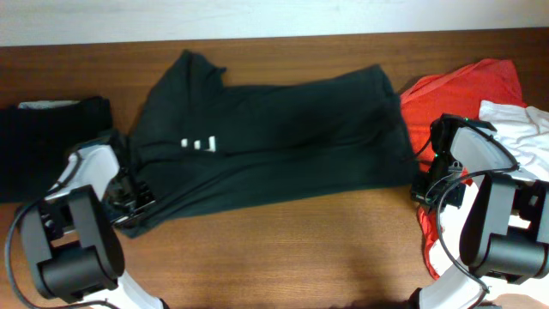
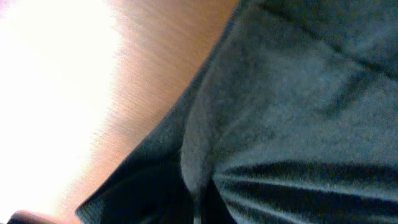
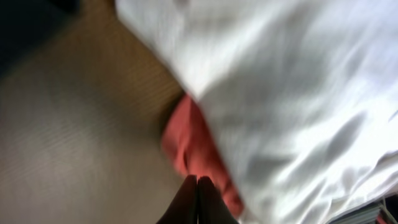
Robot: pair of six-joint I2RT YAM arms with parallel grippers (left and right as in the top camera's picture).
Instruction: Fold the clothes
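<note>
With my left jaws pinching the black T-shirt [image 1: 283, 146] hem and right jaws closed beside the red garment [image 1: 467, 90], I should fold the hem across next.

Brown wood-grain table [image 1: 326, 240]; 4 garments on it; black T-shirt [image 1: 283, 146] spread across centre, white lettering showing; dark garment [image 1: 43, 146] at far left edge, apart from shirt; red garment [image 1: 455, 90] at right, just beside shirt; white garment [image 1: 523, 129] overlapping red one
</note>
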